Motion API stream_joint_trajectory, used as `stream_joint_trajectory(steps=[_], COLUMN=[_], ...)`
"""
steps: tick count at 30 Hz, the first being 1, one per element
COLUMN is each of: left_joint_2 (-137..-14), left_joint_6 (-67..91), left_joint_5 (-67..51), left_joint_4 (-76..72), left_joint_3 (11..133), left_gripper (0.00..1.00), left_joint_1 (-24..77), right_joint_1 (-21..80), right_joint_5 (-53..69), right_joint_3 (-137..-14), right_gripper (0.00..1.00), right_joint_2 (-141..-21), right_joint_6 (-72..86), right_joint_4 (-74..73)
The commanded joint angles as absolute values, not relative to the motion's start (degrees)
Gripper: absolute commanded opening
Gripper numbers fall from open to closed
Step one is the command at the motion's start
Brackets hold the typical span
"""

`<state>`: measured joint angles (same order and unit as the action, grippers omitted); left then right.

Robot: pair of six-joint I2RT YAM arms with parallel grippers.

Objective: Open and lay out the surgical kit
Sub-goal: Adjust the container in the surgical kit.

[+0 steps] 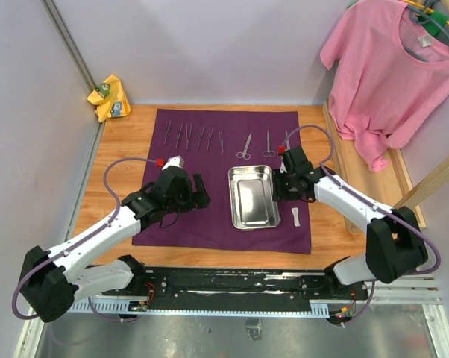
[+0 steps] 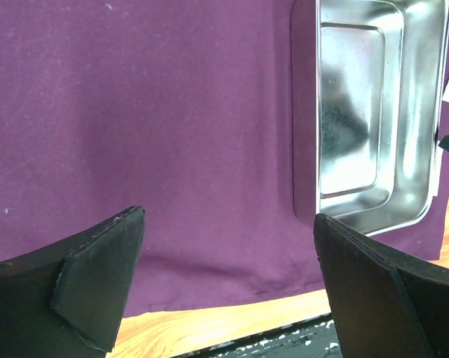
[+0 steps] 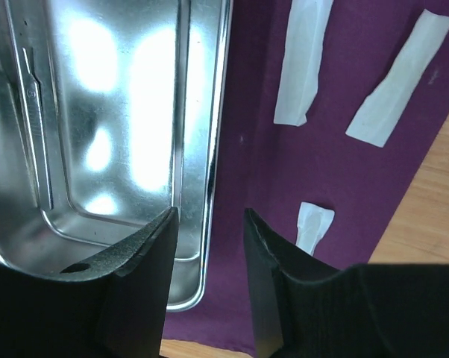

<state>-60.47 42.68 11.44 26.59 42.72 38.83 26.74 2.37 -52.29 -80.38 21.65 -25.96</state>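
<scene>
The dark purple cloth point(image 1: 202, 216) lies spread flat on the wooden table. The steel tray point(image 1: 253, 198) sits on its middle. Several slim forceps point(image 1: 193, 136) and two scissors point(image 1: 245, 146) lie in a row along the far edge. My left gripper point(image 1: 200, 192) hovers left of the tray, open and empty point(image 2: 228, 276), with the tray point(image 2: 374, 112) at the upper right of its view. My right gripper point(image 1: 279, 186) is at the tray's right rim, open and empty point(image 3: 209, 261). The rim point(image 3: 213, 149) shows between its jaws. Three white gauze pieces point(image 3: 303, 60) lie to the right.
A pink T-shirt point(image 1: 392, 74) hangs at the back right. A yellow rag point(image 1: 109, 97) lies at the back left corner. A wooden beam point(image 1: 433, 183) leans at the right side. White walls close in the back and left. The arm rail point(image 1: 232, 283) runs along the near edge.
</scene>
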Motion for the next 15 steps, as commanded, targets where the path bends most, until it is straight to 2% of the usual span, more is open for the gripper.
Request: stream_joint_trajectory(steps=[1,15], left_joint_2=[-58.7,-55.1], left_joint_6=[41.5,38.5], left_joint_5=[11.4,8.1], left_joint_4=[24.7,23.4], left_joint_3=[41.7,38.7], left_gripper=[0.99,0.99], left_joint_1=[39.3,39.3], right_joint_1=[27.8,30.7], right_joint_5=[0.6,-3.2], right_joint_3=[-54.7,-59.9], right_gripper=[0.42,0.42], right_joint_2=[-83.1,-89.3], right_joint_6=[21.1,20.6], right_joint_4=[-26.5,-30.7])
